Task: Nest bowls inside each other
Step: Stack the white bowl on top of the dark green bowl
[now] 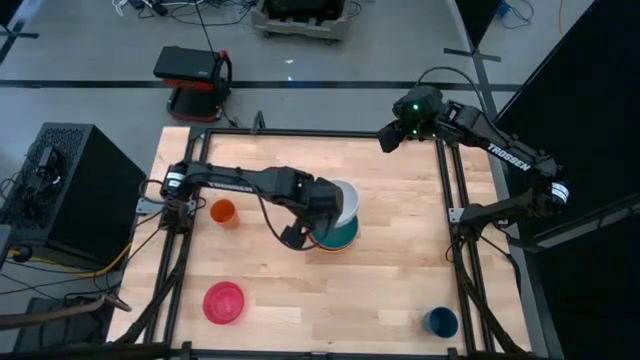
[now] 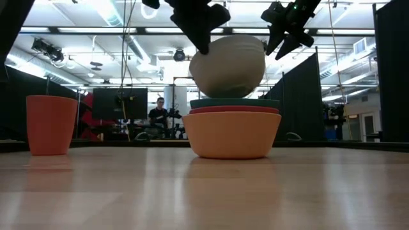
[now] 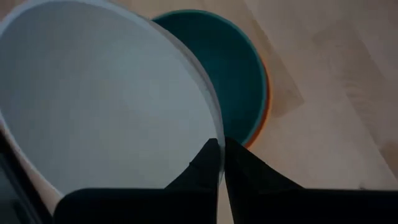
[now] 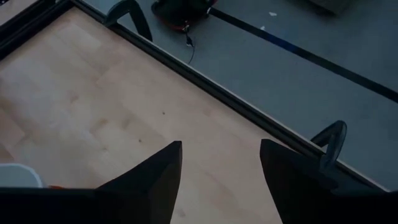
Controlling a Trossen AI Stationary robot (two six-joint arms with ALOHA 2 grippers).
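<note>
Table (image 1: 400,290): wooden top, everything below stands on it or hangs over it.

Left arm: reaches to the table's middle. Its left gripper (image 3: 221,163) has its jaws pressed together on the rim of the white bowl.

Right arm: waits raised over the far right corner. The right gripper (image 4: 221,180) is half open and holds nothing.

Stack: light orange bowl (image 2: 231,134) at the bottom, red-orange bowl (image 2: 234,110) in it, teal bowl (image 3: 239,74) on top. All three sit level, mouths up, at the table's middle.

White bowl (image 2: 229,64): held in the air just above the stack, touching none of it in the low view. It is tipped on edge, so its round axis leans well off vertical; you can see its mouth turned toward the left wrist camera, not straight up. It overlaps the teal bowl only partly.

Pink bowl (image 1: 224,302): alone near the front left, well apart from the stack.

Orange cup (image 1: 224,212) and blue cup (image 1: 441,321): no part in the task.

Risks, judged from here: if you let go while the white bowl is this tilted and off centre, it will likely catch the teal rim and roll off or sit crooked. A thin rim pinch may also let it swing. Level it over the stack first.
</note>
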